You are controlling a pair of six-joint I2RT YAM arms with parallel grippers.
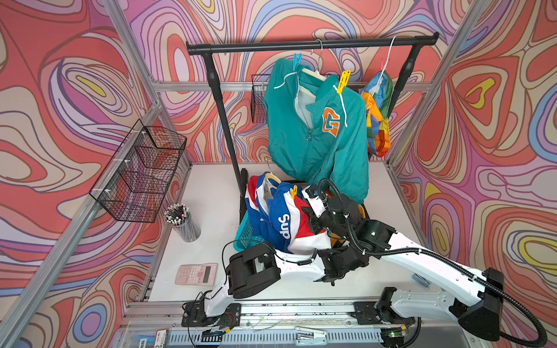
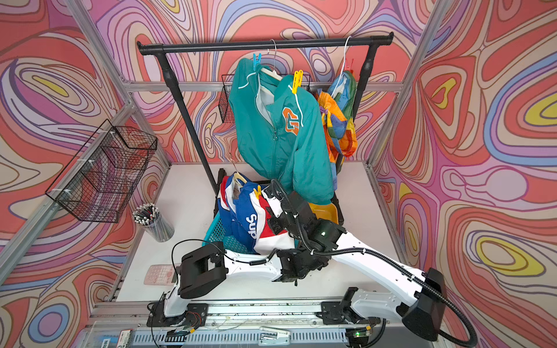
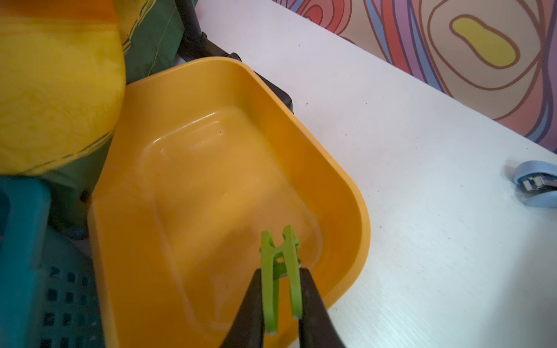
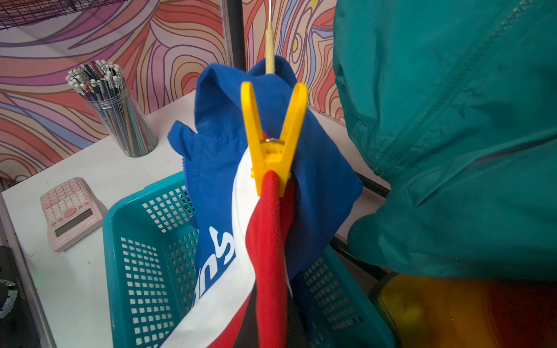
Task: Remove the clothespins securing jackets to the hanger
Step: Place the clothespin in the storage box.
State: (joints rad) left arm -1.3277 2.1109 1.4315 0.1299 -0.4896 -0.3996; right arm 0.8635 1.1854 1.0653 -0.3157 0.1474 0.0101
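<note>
Both top views high, looking down at whole rack [image 1: 310, 45]; wrist views close, sharing teal basket [image 4: 144, 241].

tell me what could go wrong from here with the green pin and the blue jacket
1. The left gripper holds the green clothespin near the rim of the yellow bin; released there, it might bounce onto the table.
2. The yellow clothespin clamps the blue jacket, which sits off the rail in the teal basket; pulling the pin could drag the jacket along.
</note>
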